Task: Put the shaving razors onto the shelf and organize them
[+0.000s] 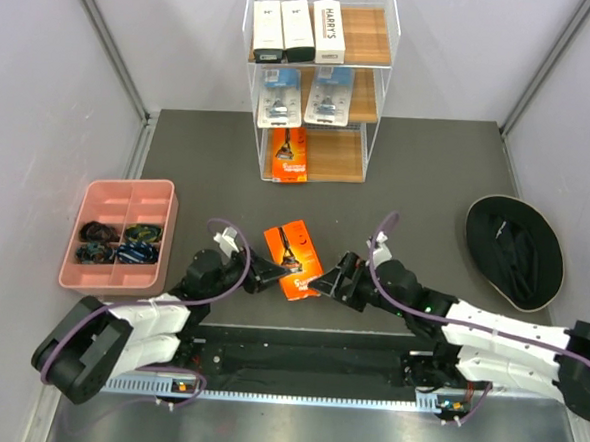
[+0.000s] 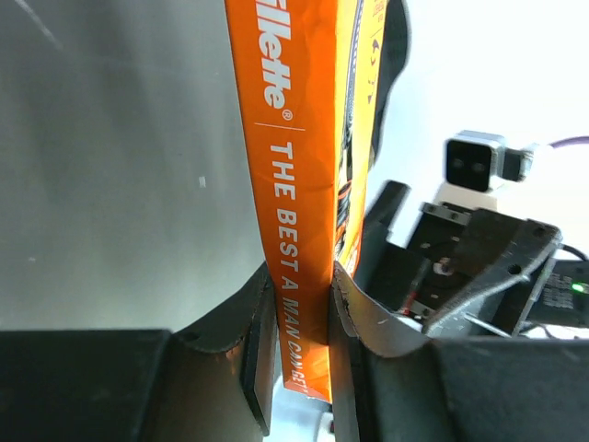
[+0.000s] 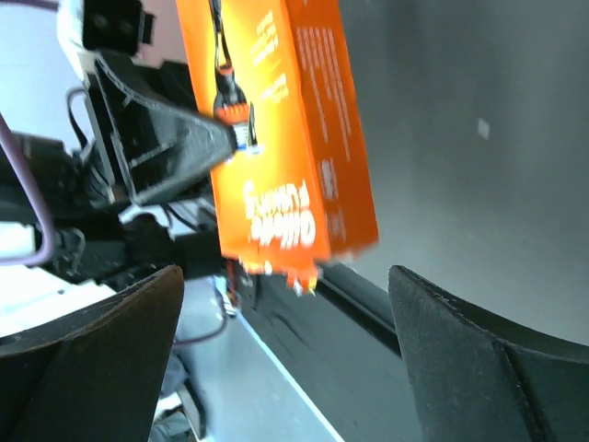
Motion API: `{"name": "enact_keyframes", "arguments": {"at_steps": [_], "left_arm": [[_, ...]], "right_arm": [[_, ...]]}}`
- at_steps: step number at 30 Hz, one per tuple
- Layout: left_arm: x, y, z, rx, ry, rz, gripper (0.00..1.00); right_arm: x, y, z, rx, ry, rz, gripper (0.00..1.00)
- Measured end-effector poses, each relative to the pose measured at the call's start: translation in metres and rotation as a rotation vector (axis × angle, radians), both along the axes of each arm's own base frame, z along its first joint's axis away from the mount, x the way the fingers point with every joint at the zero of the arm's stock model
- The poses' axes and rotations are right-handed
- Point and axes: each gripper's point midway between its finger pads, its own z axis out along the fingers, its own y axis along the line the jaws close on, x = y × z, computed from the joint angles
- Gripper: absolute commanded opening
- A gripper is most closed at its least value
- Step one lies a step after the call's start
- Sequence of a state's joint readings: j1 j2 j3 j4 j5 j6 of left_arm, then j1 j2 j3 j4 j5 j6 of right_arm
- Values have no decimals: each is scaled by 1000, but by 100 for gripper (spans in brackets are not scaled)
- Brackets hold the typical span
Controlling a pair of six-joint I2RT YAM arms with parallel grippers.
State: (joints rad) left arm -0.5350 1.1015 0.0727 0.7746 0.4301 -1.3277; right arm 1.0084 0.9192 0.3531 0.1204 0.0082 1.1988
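My left gripper (image 1: 269, 271) is shut on an orange razor card (image 1: 293, 257), gripping its left edge well above the dark mat; in the left wrist view the card (image 2: 299, 184) stands pinched between both fingers. My right gripper (image 1: 323, 281) is open, its jaws wide apart beside the card's right lower corner, not touching it (image 3: 276, 138). On the white wire shelf (image 1: 380, 66), three white boxes (image 1: 298, 30) lie on the top tier, two blue-clear blister packs (image 1: 305, 93) on the middle tier, one orange card (image 1: 290, 155) on the bottom tier.
A pink compartment tray (image 1: 96, 191) with dark small items sits at the left. A black hat (image 1: 515, 249) lies at the right. The arms' base rail (image 1: 307, 357) runs along the near edge. Grey walls close both sides.
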Motion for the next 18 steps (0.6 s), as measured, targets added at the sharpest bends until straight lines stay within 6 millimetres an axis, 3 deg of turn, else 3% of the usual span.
{"name": "enact_keyframes", "arguments": {"at_steps": [8, 12, 18], "left_arm": [[7, 7, 31, -94, -45, 62, 2], [10, 10, 35, -110, -45, 77, 1], [10, 11, 36, -125, -33, 87, 1]], "right_arm": [[14, 32, -4, 63, 8, 9, 79], [19, 42, 2, 111, 4, 9, 73], [26, 54, 26, 186, -32, 9, 48]]}}
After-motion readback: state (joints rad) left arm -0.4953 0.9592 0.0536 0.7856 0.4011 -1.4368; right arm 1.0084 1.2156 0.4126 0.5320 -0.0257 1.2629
